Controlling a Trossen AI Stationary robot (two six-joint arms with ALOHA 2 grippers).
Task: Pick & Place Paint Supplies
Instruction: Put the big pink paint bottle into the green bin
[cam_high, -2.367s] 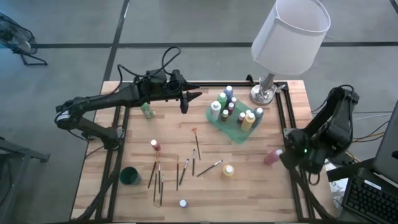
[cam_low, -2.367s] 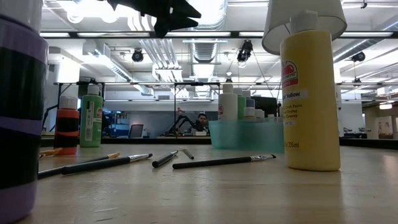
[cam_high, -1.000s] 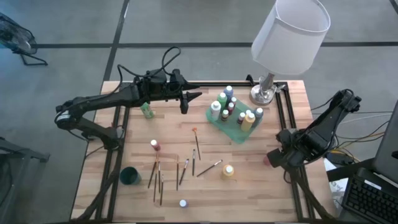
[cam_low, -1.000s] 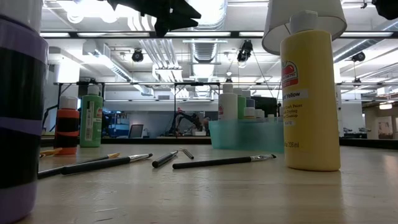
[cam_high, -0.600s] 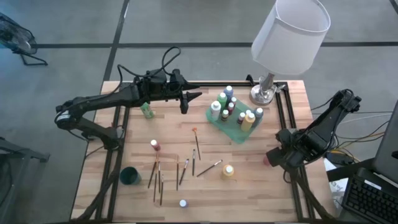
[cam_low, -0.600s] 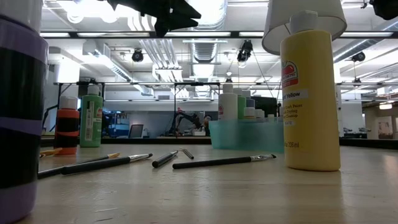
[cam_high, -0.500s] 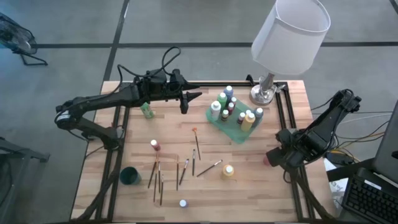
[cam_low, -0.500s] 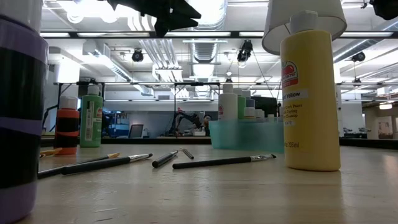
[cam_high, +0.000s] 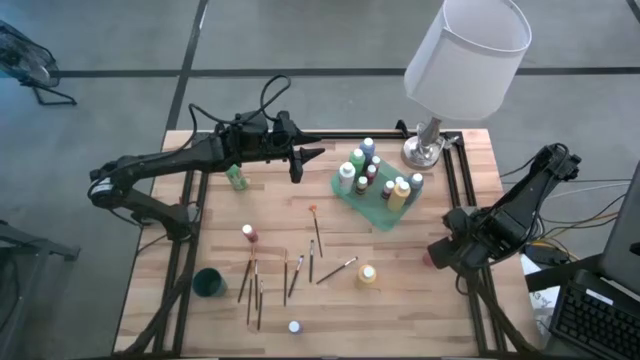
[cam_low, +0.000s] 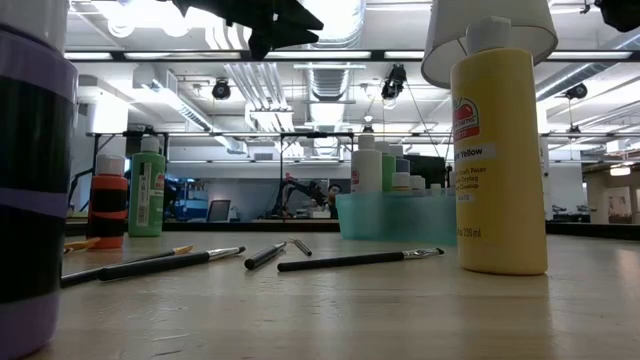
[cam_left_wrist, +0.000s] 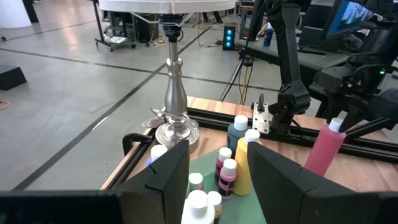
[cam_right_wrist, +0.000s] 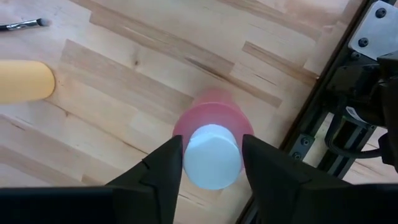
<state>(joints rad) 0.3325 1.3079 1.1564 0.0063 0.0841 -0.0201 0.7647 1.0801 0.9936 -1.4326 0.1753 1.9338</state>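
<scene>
1. Pink paint bottle (cam_right_wrist: 212, 134) stands upright near the right edge of the table (cam_high: 400, 290), just beside the dark frame rail. The right gripper (cam_right_wrist: 211, 163) hangs straight above it, a finger on either side of the white cap. The fingers look apart, close to the cap but not plainly pressing it, so I would not call it gripped. Coming from straight overhead suits an upright bottle, which is easiest to lift by its top.

2. Left gripper (cam_left_wrist: 217, 168) hovers over the far side of the table, its fingers apart with nothing between them, aimed toward the translucent green tray (cam_high: 377, 217). It seems to be waiting there, near where the supplies are collected.

3. Tray contents: a cluster of bottles already stands in it, a yellow one (cam_high: 399, 194) and green, dark red and white ones among them, beside the lamp (cam_high: 465, 55).

4. Supplies not yet put away: a yellow bottle (cam_high: 367, 274), a red bottle (cam_high: 248, 233), a green bottle (cam_high: 237, 178) and a small grey-capped one (cam_high: 294, 327) stand singly on the boards. Several thin brushes (cam_high: 254, 285) lie scattered flat in the middle.

5. Small dark green cup (cam_high: 209, 283) sits near the front left corner, close to the brushes, perhaps meant for them.

6. My guess is the pink bottle goes to the tray next, and much sorting is left.
</scene>
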